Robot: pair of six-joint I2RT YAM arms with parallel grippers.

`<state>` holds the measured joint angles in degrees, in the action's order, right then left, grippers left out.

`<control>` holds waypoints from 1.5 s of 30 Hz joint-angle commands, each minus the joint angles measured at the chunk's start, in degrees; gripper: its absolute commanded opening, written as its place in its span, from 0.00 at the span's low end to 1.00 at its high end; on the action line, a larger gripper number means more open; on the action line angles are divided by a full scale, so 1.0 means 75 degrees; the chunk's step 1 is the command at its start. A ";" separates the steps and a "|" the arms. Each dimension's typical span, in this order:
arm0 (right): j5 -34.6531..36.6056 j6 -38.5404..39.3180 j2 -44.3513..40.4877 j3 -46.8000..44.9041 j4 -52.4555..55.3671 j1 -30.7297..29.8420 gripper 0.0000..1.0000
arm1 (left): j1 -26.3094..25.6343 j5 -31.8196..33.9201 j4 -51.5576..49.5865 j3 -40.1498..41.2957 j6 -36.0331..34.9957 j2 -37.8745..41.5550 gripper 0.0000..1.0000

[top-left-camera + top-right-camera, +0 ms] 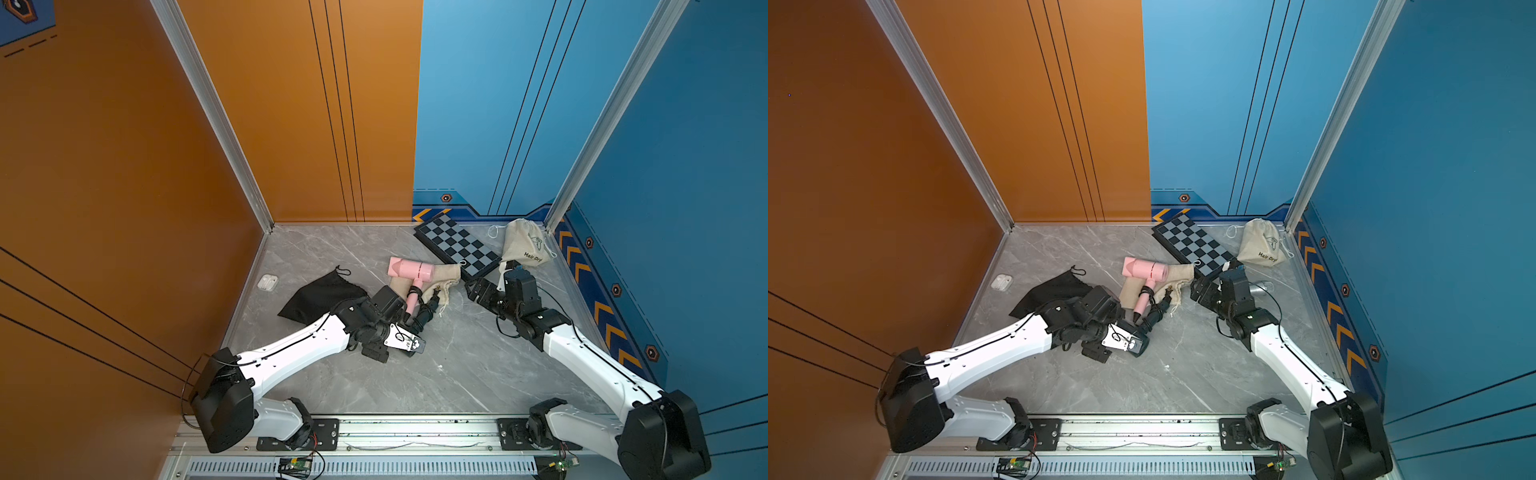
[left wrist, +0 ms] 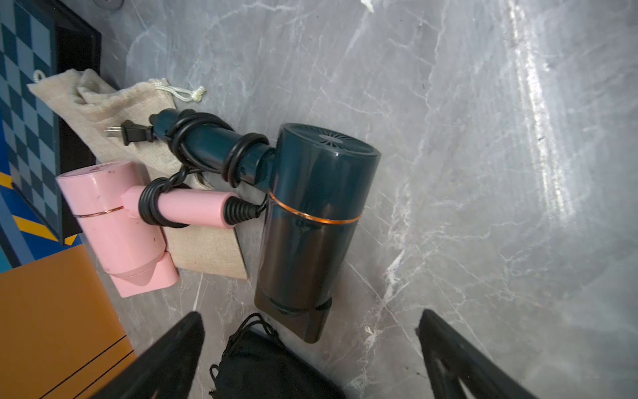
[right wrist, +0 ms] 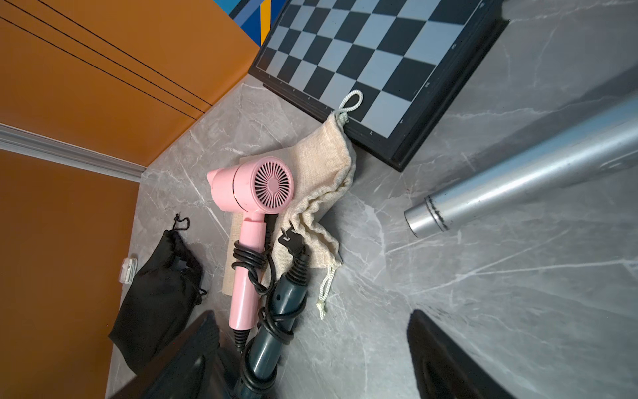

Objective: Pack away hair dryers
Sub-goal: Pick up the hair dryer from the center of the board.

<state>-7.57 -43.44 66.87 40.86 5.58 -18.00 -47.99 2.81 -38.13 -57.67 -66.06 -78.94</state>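
Barrel of the teal dryer [image 2: 310, 221] runs straight away from my left gripper [image 2: 310, 314], with the nozzle end closest, just ahead of the fingers. Those fingers stand wide apart and hold nothing. This dryer lies near the middle of the table [image 1: 457, 365], mostly hidden under my left wrist in both top views. Its cord-wound handle sticks out sideways toward the far right, and the plug rests on a flat beige bag [image 1: 446, 276].

My left arm is clearly the nearer one. My right gripper [image 3: 310, 313], fingers also spread and empty, faces the handle end from the right, a little apart. I judge a grasp across the barrel falls to the left.

Just beyond lies the pink dryer [image 1: 411, 269], barrel on that beige bag, handle pointing near, its tip just beside the teal barrel.

To the left a black bag [image 1: 320, 297] lies limp, drawstring end close by my left fingers, and it looks empty. At the far right a second beige bag [image 1: 525, 245] sits bulging and drawn shut, its contents hidden. The chessboard [image 1: 457, 245], silver microphone [image 3: 518, 172] and earbud case [image 1: 267, 282] are no part of this job.
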 commanded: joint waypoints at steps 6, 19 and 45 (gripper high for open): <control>-0.0443 0.0059 0.0434 0.0129 -0.0481 0.0137 0.86 | 0.0024 -0.0329 -0.0260 -0.0131 -0.0506 -0.0860 0.99; -0.0613 0.0043 0.0621 0.0193 -0.0581 0.0311 0.86 | 0.0268 -0.0480 -0.0097 -0.0871 -0.0481 -0.1901 0.95; -0.0830 0.0039 0.0968 0.0302 -0.0721 0.0400 0.86 | 0.0354 -0.0422 0.0540 -0.0431 -0.0286 -0.2568 0.81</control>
<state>-13.37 -43.46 73.67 41.74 1.21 -15.29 -45.43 1.41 -33.21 -62.06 -67.92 -96.60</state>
